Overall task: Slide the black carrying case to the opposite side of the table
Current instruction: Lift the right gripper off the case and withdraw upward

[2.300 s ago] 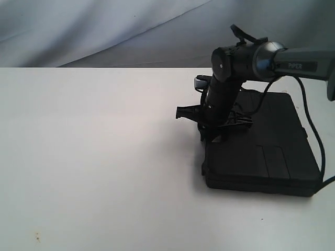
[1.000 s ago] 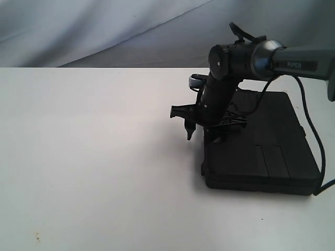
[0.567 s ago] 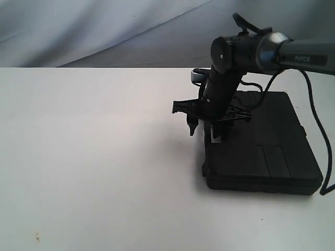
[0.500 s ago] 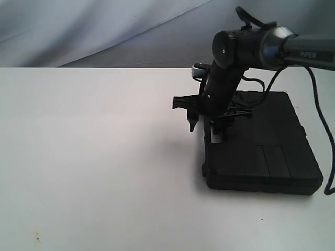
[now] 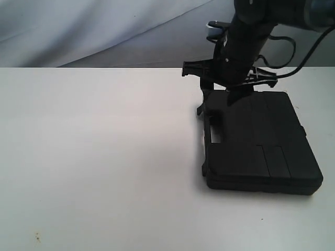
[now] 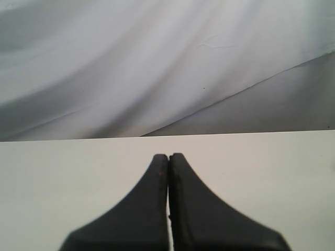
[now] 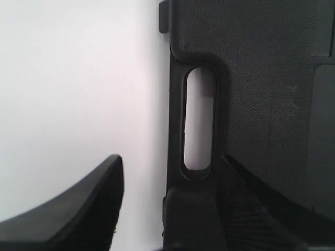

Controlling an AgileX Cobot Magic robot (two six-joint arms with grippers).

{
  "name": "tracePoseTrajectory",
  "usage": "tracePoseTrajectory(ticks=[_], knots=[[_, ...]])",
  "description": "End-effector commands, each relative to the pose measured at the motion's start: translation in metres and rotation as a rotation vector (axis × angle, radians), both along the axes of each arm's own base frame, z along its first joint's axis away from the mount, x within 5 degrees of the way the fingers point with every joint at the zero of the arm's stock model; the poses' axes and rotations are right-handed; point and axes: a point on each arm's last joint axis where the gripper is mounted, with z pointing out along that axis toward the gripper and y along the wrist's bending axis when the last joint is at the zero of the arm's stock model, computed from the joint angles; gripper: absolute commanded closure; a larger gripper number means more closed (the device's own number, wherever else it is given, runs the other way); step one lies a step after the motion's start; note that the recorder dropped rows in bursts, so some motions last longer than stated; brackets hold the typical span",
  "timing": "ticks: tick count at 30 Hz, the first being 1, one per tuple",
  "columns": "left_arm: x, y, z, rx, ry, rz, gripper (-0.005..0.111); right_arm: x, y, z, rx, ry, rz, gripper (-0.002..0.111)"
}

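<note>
Toward the right of the white counter [image 5: 94, 157] lies the black carrying case [image 5: 261, 151], flat and pebble-textured, an oval handle slot [image 7: 199, 120] along its edge. Right hand [image 5: 215, 106] hangs open above that edge; left hand [image 6: 168, 157] is closed.

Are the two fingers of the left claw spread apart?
No, the left claw has its fingers pressed together with no gap between them.

The right arm [image 5: 251, 29] is wearing a matte black shell, with a small silvery round part [image 5: 213, 25] showing near its wrist. A thin dark cable [image 5: 309, 52] is trailing from it. The right fingers [image 7: 68, 214] are showing black and curved, one faintly ribbed. The left fingers [image 6: 146, 214] are showing matte black too, flaring broad at the base and tapering to narrow tips.
</note>
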Motion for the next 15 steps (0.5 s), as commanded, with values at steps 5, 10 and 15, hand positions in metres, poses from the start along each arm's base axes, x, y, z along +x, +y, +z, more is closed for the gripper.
tracePoseTrajectory(ticks=[5,10,15], knots=[[0.000,0.000,-0.001,0.002,-0.002,-0.007,0.106,-0.009,-0.021,0.050,-0.066,-0.182,0.022,0.109],[0.000,0.000,-0.001,0.002,-0.002,-0.007,0.106,-0.015,-0.024,0.071,-0.076,-0.271,0.075,0.108],[0.000,0.000,-0.001,0.002,-0.002,-0.007,0.106,-0.020,-0.024,0.079,-0.054,-0.287,0.103,0.108]])
